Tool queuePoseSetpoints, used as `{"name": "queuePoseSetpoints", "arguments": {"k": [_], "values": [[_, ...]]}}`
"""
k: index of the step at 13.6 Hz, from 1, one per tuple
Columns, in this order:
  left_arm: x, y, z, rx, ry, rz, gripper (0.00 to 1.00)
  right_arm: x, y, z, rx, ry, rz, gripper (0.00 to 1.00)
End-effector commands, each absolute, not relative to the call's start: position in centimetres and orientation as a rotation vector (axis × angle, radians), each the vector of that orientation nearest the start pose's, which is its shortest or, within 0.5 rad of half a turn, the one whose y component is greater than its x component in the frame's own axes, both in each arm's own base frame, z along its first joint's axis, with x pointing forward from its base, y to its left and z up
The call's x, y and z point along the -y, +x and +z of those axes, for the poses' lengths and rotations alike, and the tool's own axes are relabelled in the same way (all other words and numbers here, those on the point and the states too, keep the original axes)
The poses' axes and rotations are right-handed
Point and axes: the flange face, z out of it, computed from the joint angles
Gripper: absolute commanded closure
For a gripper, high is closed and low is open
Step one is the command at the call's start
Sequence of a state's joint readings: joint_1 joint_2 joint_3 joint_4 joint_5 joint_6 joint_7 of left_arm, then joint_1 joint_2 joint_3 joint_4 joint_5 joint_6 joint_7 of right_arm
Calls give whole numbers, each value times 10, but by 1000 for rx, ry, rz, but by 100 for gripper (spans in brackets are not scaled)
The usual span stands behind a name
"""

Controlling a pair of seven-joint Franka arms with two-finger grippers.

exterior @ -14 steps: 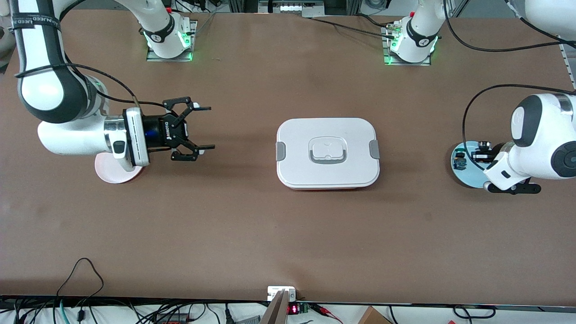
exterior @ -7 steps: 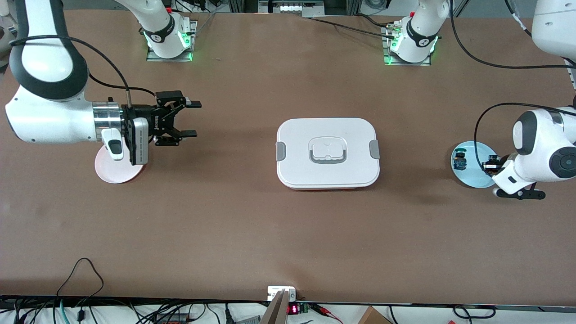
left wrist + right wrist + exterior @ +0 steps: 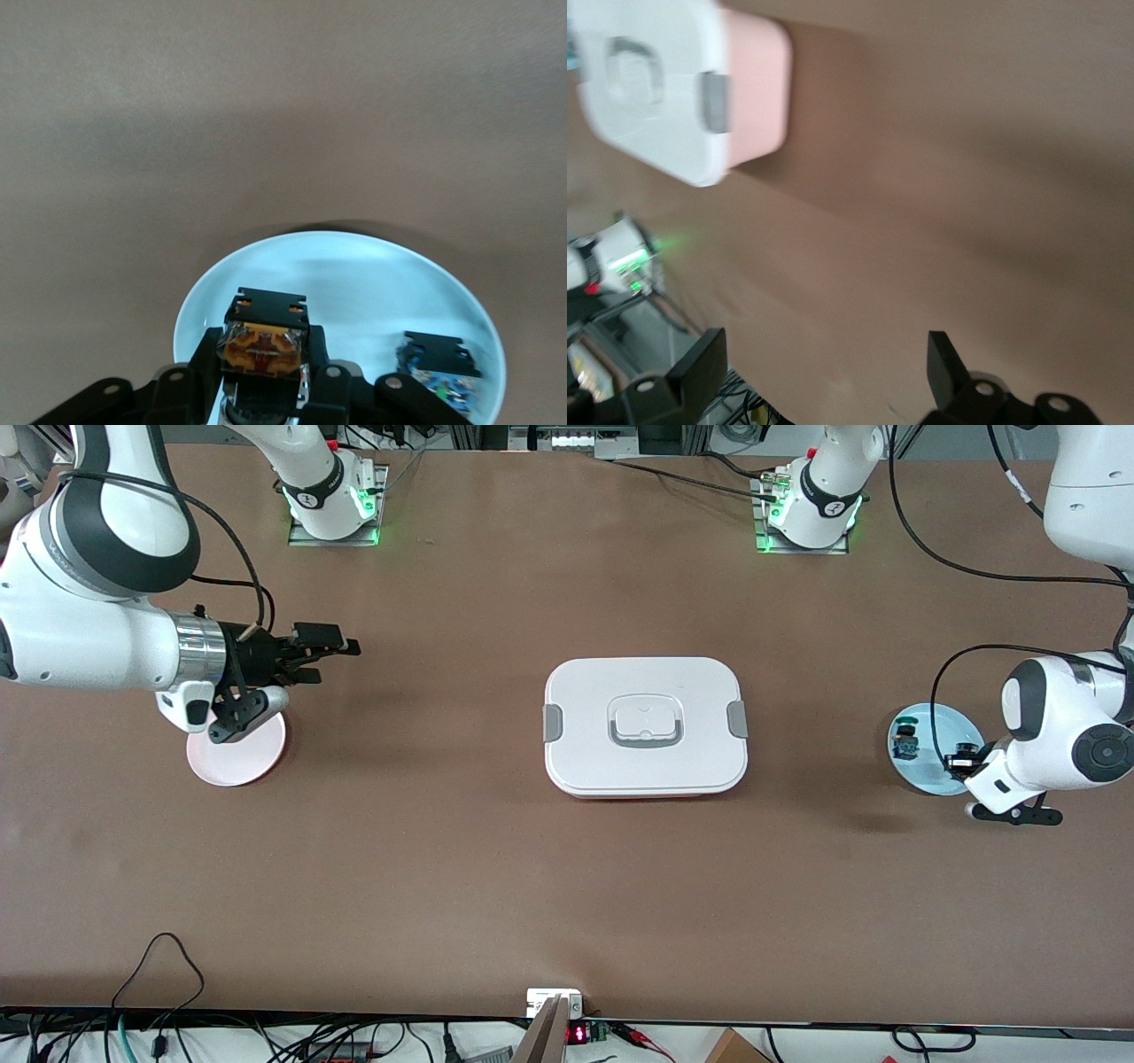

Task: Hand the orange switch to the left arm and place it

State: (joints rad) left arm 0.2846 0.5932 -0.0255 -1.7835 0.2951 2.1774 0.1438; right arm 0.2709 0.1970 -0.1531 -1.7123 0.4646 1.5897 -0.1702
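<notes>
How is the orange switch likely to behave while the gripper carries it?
The orange switch looks like hard moulded plastic, so probably stiff. It is tiny next to the left gripper shut on it, so likely light. Its small, smooth-looking body might twist or slip during a handover.

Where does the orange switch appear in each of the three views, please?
Front view: the orange switch is in the left hand, over the blue plate.
Left wrist view: the switch sits between the fingers, over the same plate.
Right wrist view: not in it.
Shared landmark: the blue plate.
</notes>
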Motion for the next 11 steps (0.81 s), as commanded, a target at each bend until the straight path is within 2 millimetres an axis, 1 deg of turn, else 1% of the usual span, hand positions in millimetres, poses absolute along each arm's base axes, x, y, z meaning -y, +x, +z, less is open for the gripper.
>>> {"name": "queuePoseSetpoints", "arguments": {"k": [1, 2, 4, 5, 6, 7, 8, 9, 10, 11], "values": [[-178, 609, 204, -158, -2944, 351, 95, -108, 574, 473, 150, -2882, 465, 0], [-178, 609, 203, -160, -2945, 353, 92, -98, 576, 474, 162, -2962, 467, 0], [-177, 609, 201, -161, -2945, 357, 84, -80, 573, 480, 135, -2989, 518, 0], [-176, 609, 200, -165, -2944, 359, 82, -78, 572, 487, 147, -3026, 551, 0], [-177, 607, 199, -162, -2946, 366, 82, -76, 570, 495, 144, -3095, 579, 0], [-176, 604, 197, -165, -2945, 375, 82, -79, 567, 500, 117, -3137, 613, 0], [-176, 604, 196, -165, -2946, 375, 82, -85, 563, 504, 114, -3145, 653, 0], [-176, 604, 196, -165, -2946, 375, 82, -83, 563, 514, 111, -3146, 646, 0], [-175, 599, 192, -164, -2948, 397, 82, -79, 566, 524, 114, -3146, 607, 0], [-174, 595, 190, -164, -2949, 406, 80, -65, 571, 529, 69, -3149, 574, 0]]}}
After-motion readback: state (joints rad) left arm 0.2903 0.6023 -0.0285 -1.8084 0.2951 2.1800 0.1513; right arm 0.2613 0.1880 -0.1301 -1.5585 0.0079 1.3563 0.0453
